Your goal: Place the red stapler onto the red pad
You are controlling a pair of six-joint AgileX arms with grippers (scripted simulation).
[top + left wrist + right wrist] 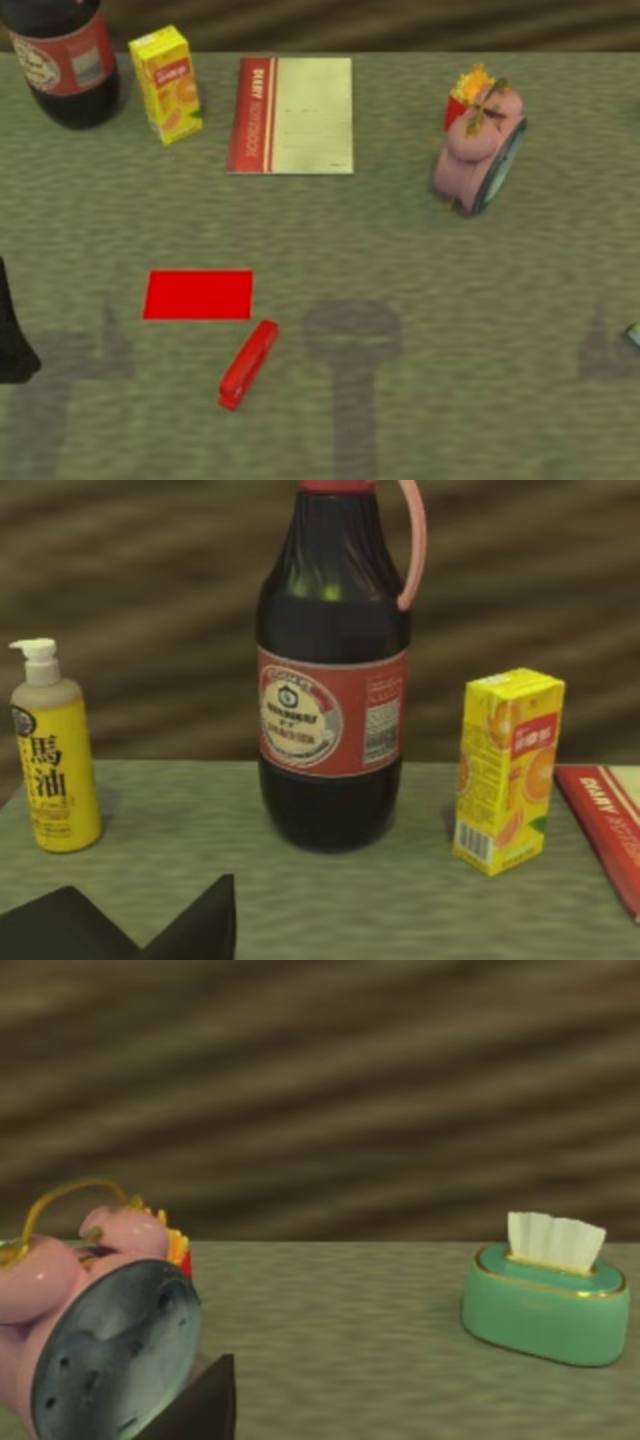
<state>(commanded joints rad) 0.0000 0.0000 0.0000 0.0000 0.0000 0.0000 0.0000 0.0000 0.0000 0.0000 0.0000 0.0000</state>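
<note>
The red stapler (248, 364) lies flat and slanted on the table near the front, its far end just off the near right corner of the red pad (198, 295). The pad lies flat and bare left of centre. My left gripper (12, 335) sits parked at the table's left edge, well left of both. Only the shadow of my right gripper (633, 336) shows at the right edge, far from them. Neither wrist view shows the stapler or the pad.
Along the back stand a dark sauce bottle (65, 60), a yellow juice box (167, 84) and a cream notebook with a red spine (292, 115). A pink toy (478, 145) lies back right. A yellow pump bottle (52, 760) and a green tissue box (545, 1305) show in the wrist views.
</note>
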